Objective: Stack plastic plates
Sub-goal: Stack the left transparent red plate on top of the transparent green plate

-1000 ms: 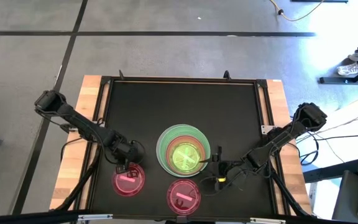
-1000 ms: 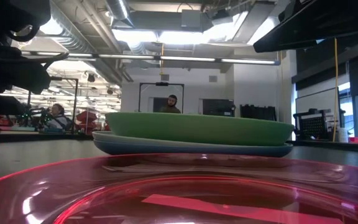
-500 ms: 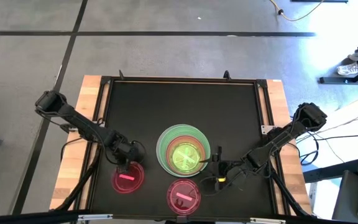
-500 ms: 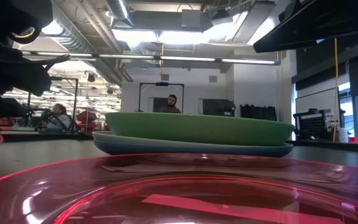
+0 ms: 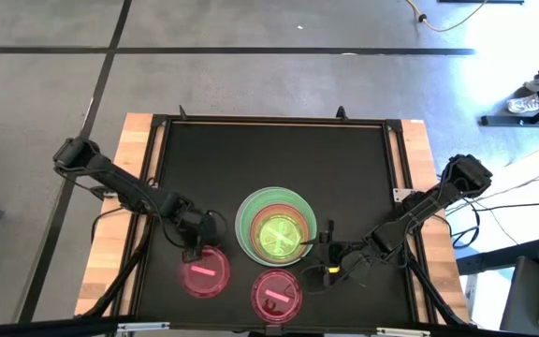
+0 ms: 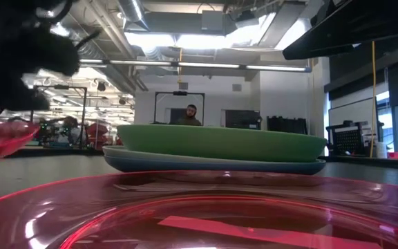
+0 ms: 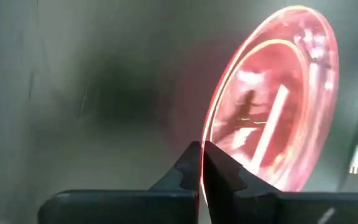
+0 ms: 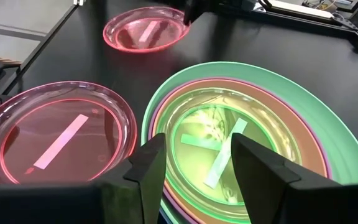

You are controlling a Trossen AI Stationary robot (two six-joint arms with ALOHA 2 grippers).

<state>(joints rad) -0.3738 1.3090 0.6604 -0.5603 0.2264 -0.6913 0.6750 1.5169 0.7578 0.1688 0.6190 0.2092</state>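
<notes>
The black table (image 5: 269,159) carried everything, with a workshop room behind it in the low view, where a person (image 6: 192,115) sat far off under ceiling lights. Near the table's front middle stood the stack of plates (image 5: 274,227): a blue one lowest in the low view, a wide green one over it, then purple and orange rims, and translucent green plates on top, their pale bars crossing each other. The right pincer (image 8: 194,163) stood open at the stack's front right rim, its fingers parted and holding nothing.

Just in front of the stack lay a pink plate (image 5: 277,293) flat on the table, its bar running roughly left to right and slightly slanted. To the left of it, the second pink plate (image 5: 204,273) was gripped by its rear rim in the left pincer (image 7: 201,163), whose fingers pinched that edge narrowly. In the low view this plate hung tilted clear of the table.
</notes>
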